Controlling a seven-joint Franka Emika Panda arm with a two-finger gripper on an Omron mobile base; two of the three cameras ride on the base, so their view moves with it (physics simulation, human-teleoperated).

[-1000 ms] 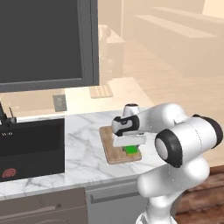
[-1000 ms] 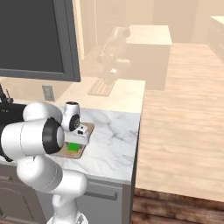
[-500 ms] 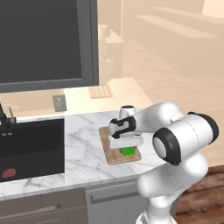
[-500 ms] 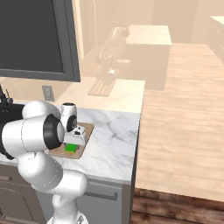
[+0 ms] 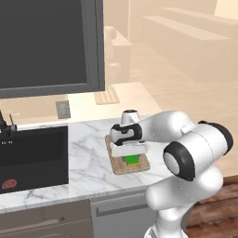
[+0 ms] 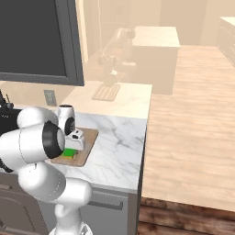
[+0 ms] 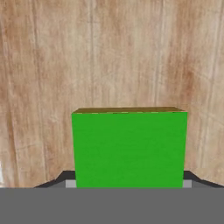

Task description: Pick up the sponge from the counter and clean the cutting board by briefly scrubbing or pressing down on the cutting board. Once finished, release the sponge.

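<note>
You see the hand (image 5: 132, 155) low over the cutting board (image 5: 115, 164), closed on the sponge (image 5: 133, 159). In the hand view the sponge (image 7: 129, 148) sits between the finger tips, their dark ends poking out at its 4 and 8 o'clock corners, with the board's wood grain (image 7: 109, 52) all around it at 12, 3 and 9. You can't tell from these views if the sponge presses on the board or hangs just above it.

In the right base view the sponge (image 6: 69, 152) shows green on the board (image 6: 87, 148), under the hand (image 6: 73, 146). The board lies flat on the white marble tabletop (image 5: 88, 155). A black appliance (image 5: 32, 155) sits at 9 o'clock from the board. The board's pale reflection shows at 12 o'clock, in the shiny beige wall. A dark cabinet (image 5: 44, 42) hangs above.
</note>
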